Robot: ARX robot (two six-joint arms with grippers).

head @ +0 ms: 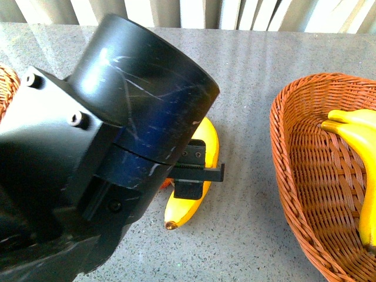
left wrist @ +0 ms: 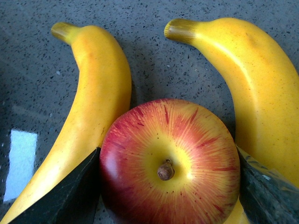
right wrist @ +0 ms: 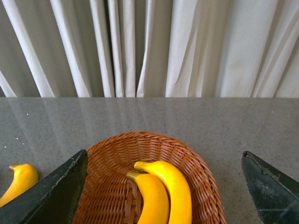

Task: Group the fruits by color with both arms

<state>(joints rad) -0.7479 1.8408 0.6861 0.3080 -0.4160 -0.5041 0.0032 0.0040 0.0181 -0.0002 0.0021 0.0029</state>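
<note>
**Apple** (left wrist: 168, 163): red with yellow streaks, stem up. It sits on the grey table (left wrist: 154, 51), close between a first banana (left wrist: 88, 116) and a second banana (left wrist: 254, 88).

**Views compared:**
- Only the left wrist view shows the apple whole.
- In the front view the left arm (head: 106, 147) covers it, bar a red sliver, and only one of the pair shows.
- The front view alone shows a left basket (head: 7, 88) at the far edge.
- The front and right wrist views show a wicker basket (head: 294, 176) to the right, well apart from the apple, with two basket bananas (right wrist: 175, 186) inside.
- The front and right wrist views show the curtain (right wrist: 149, 46).

**Left gripper** (left wrist: 168, 156): fingers (left wrist: 65, 196) lie against opposite sides of the apple, clamped on it.

**Right gripper** (right wrist: 164, 156): fingers (right wrist: 56, 196) are spread wide, empty, above the wicker basket.
</note>
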